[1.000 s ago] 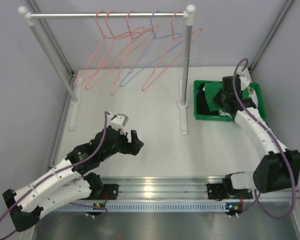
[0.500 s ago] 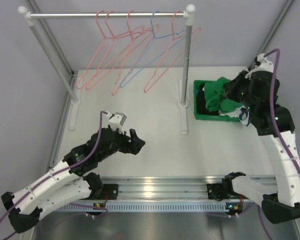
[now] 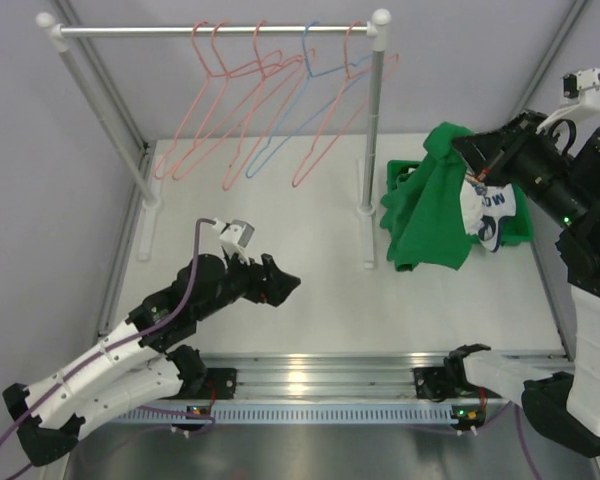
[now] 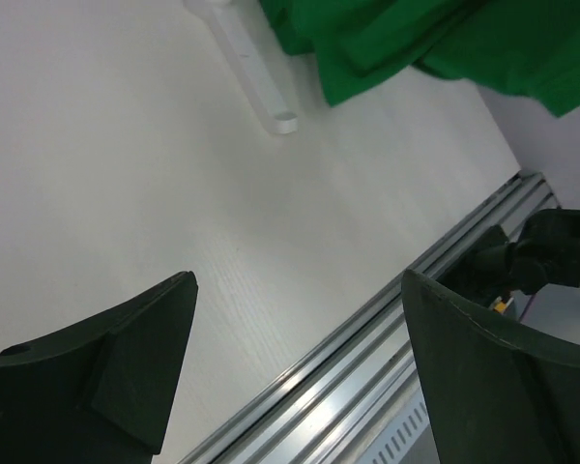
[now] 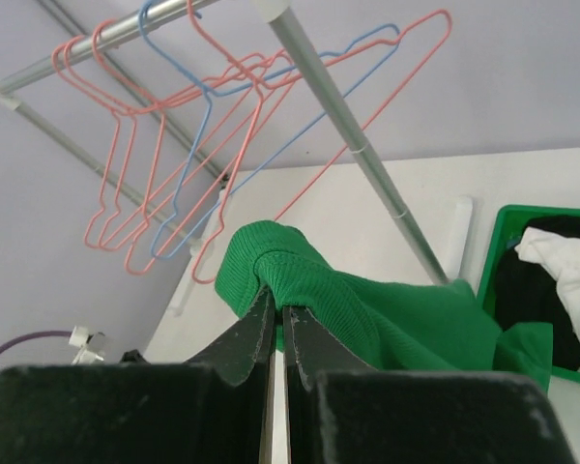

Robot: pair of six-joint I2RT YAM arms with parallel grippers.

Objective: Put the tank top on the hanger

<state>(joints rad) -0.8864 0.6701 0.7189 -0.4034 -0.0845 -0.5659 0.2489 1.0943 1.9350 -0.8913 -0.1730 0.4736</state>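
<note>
Tank top point(image 3: 430, 215) in the clenched right pincer point(image 3: 462, 148), above the bin point(image 5: 561, 212); left pincer point(image 3: 282, 283) agape.

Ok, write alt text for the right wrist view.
The right claw is shut on a fold of the green tank top. Behind hang pink hangers and a blue hanger on a metal rail; a green bin sits at right.

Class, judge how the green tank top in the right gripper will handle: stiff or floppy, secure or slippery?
Probably floppy: the tank top droops in folds below the right gripper. Likely light: one small pinch lifts it. It might slip; only a bunched edge is clamped.
</note>
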